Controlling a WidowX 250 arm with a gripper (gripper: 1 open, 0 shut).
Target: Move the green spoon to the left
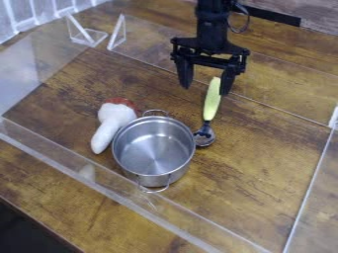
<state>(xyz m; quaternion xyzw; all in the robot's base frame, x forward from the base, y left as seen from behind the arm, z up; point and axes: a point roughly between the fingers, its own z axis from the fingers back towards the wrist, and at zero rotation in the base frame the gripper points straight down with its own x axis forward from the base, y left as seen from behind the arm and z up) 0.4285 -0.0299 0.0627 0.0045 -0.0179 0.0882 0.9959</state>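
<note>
The green spoon (211,104) lies on the wooden table, its thick yellow-green handle pointing away from the camera and its small shiny metal bowl resting next to the pot's right rim. My gripper (209,84) hangs pointing down over the far end of the handle. Its black fingers (181,77) stand open on either side of the handle, and nothing is held.
A steel pot (154,148) stands in the middle of the table, just left of the spoon's bowl. A white cloth-like object with a red tip (109,125) lies to the pot's left. Clear acrylic walls (53,148) border the table's edges.
</note>
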